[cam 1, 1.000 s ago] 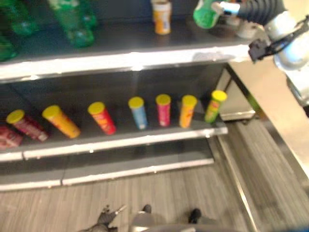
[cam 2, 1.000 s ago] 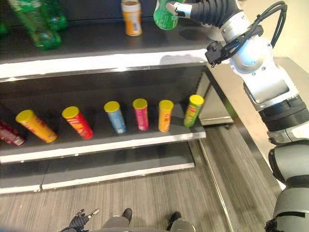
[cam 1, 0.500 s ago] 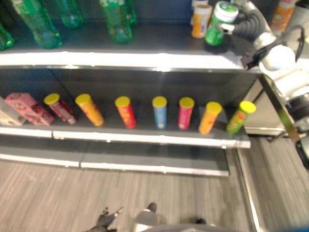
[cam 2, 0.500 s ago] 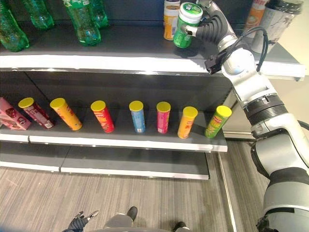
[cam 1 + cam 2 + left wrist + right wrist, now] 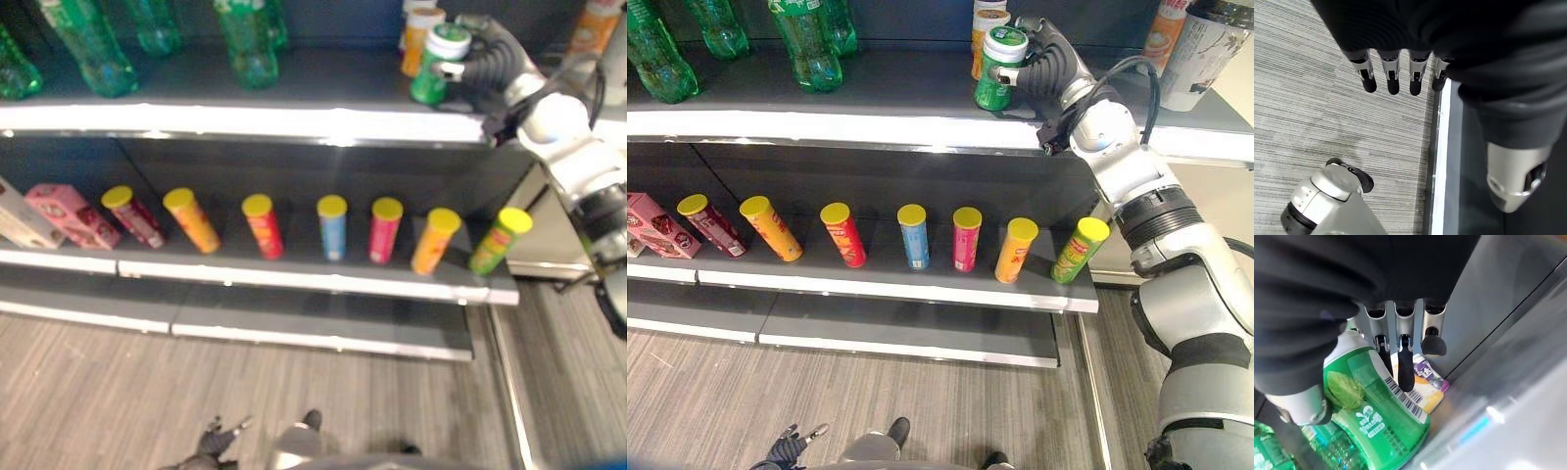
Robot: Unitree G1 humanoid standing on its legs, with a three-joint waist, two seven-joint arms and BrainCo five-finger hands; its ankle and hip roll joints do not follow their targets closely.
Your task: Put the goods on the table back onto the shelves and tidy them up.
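Note:
A green canister (image 5: 997, 70) with a white lid stands slightly tilted on the top shelf (image 5: 843, 122), just in front of an orange-and-white canister (image 5: 988, 24). My right hand (image 5: 1046, 65) is shut on the green canister from its right side. In the right wrist view my fingers (image 5: 1405, 366) curl over the green canister (image 5: 1378, 421), with the orange-and-white canister (image 5: 1425, 389) behind it. My left hand (image 5: 1393, 68) hangs low over the floor with its fingers straight and holds nothing; it also shows at the bottom of the eye views (image 5: 787, 447).
Several green bottles (image 5: 808, 44) stand at the left of the top shelf. An orange bottle (image 5: 1164, 27) and a dark-lidded cup (image 5: 1205, 49) stand at its right end. The lower shelf (image 5: 892, 284) carries a row of yellow-lidded tubes (image 5: 913, 235) and pink boxes (image 5: 656, 225).
The camera has shifted, bringing more of the shelves into view. My right hand has brought the green canister down to the top shelf by the orange-and-white canister.

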